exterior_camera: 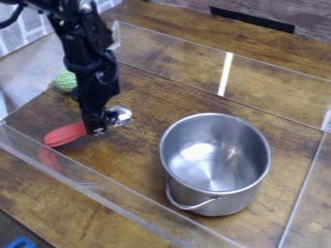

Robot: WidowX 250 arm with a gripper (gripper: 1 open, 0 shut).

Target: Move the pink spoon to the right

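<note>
The black robot arm (80,48) reaches down from the upper left of the view, and its end effector (97,127) points straight down at the wooden tabletop (142,107). The end effector is clenched on the pink spoon (83,128), gripping it around the middle of its length. The spoon is held roughly level, tilted slightly, with its flat pinkish-red handle (62,134) sticking out to the left and lower side of the fingers and its small shiny metal bowl (120,115) poking out to the right and a little higher. Whether the spoon touches the wood or hangs just above it cannot be told from this view. The spoon sits in the left part of the scene, well apart from the steel pot (215,162), which stands upright on the tabletop toward the lower right with its mouth open and its thin wire handle folded down against the near side. Behind the arm, near the left edge, a green knitted lump (64,81) rests on the tabletop, partly hidden by the arm. A clear plastic barrier (77,182) runs around the work area, its low wall visible along the front left edge and across the back.
</note>
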